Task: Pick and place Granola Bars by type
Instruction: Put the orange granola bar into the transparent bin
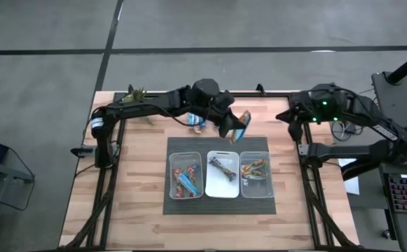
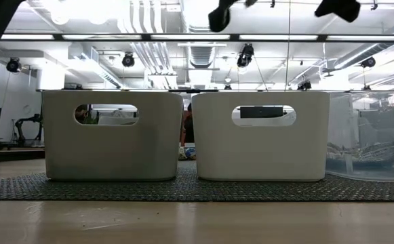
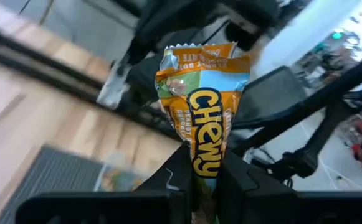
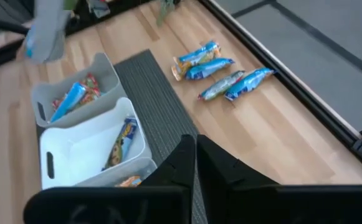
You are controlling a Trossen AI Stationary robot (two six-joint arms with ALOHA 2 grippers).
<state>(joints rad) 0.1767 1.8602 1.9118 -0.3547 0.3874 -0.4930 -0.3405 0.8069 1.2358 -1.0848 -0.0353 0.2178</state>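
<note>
Three bins (image 1: 223, 175) stand side by side on a dark mat (image 1: 219, 206), with bare wood open all around. The left gripper (image 1: 237, 128) hangs above the mat's far edge, its fingers clamped on an orange granola bar (image 3: 200, 118) that stands up between them. Five loose bars (image 4: 221, 71) lie on the wood beyond that edge. The right gripper (image 4: 195, 149), fingers pressed together, waits off the mat's right side.

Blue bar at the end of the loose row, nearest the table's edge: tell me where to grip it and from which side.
Come from straight above, since the blue bar lies flat on the table. Close across its narrow width, toward the end clear of the greenish bar close beside it. The right gripper is shut and must open first.
</note>
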